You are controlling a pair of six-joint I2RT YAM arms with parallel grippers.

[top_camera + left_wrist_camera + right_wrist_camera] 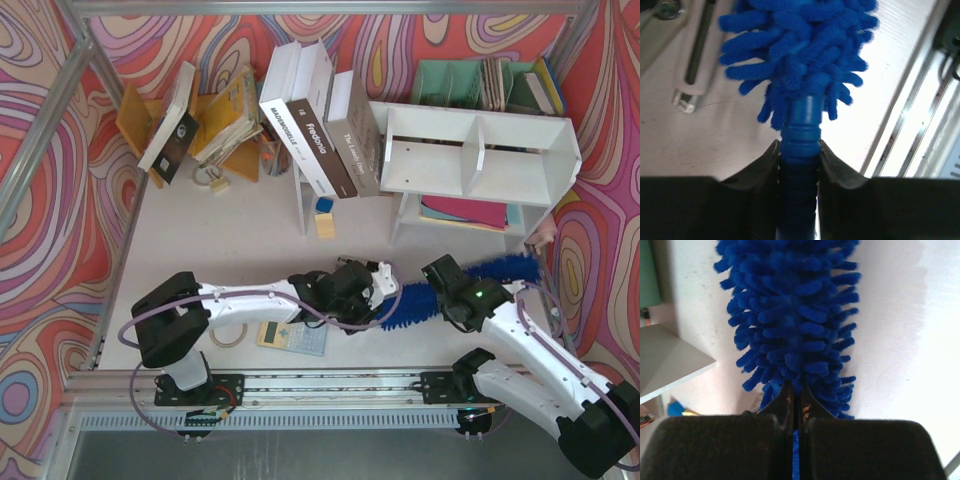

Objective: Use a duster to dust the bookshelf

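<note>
Two points on the seemingly light duster [412, 304] are clamped: stiff handle [800, 127] by left gripper [799, 150], soft fluff [792, 315] by right gripper [796, 392].

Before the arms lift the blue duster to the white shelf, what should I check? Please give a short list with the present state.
1. Left gripper shut on the slim ribbed handle of the fluffy bright-blue microfibre duster: ok.
2. Right gripper shut on the duster's fluffy head: ok.
3. Duster touching the wide white two-tier bookshelf: not ok, it lies in front of it.
4. Bookshelf's two upper compartments free of things: ok.
5. Duster tip clear of the bookshelf's right leg: cannot tell.
</note>
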